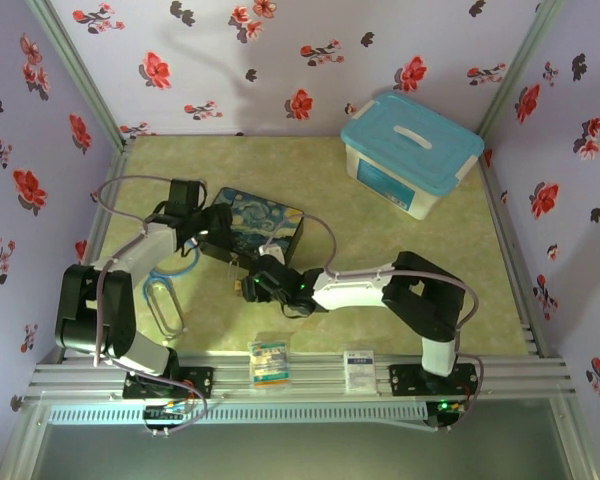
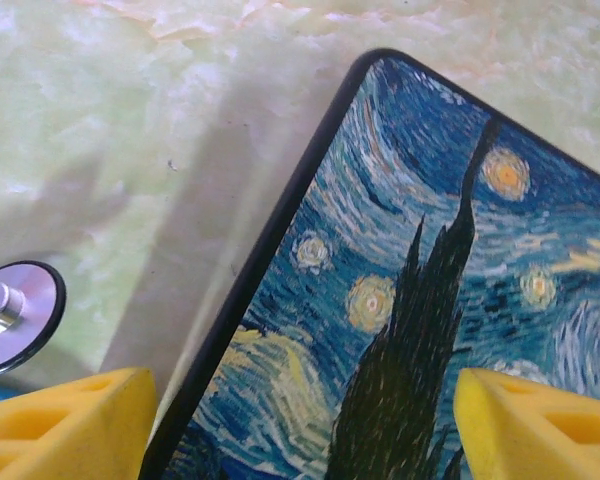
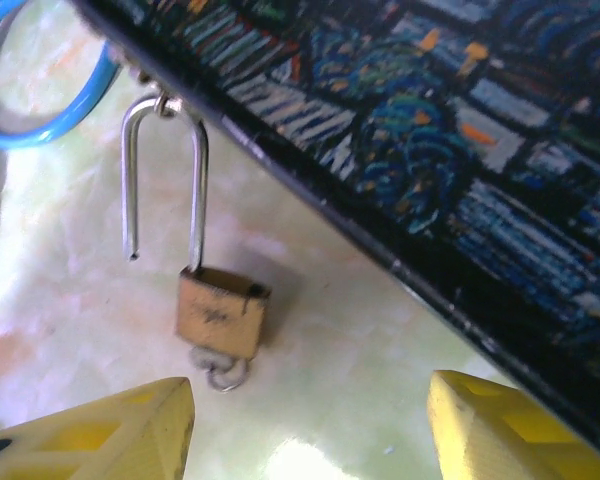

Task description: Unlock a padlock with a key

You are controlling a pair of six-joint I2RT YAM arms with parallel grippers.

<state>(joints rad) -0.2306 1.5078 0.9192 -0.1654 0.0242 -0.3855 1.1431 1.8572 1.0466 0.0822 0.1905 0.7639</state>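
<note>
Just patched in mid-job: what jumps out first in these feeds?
The Starry Night tin sits mid-table, the left end effector open over its lid. In the right wrist view the brass padlock is hooked on the tin's clasp, one shackle leg free. A blue-lidded box stands at the far right.

I see brass-gold padlock, silver shackle. Tin: blue swirls, yellow stars, black cypress, black rim. Fingertips yellow. Table pale green, marbled. Walls lilac, red-and-black flowers.

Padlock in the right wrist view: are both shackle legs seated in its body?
No, the padlock has one shackle leg hanging free, ending above and beside the brass body.
</note>
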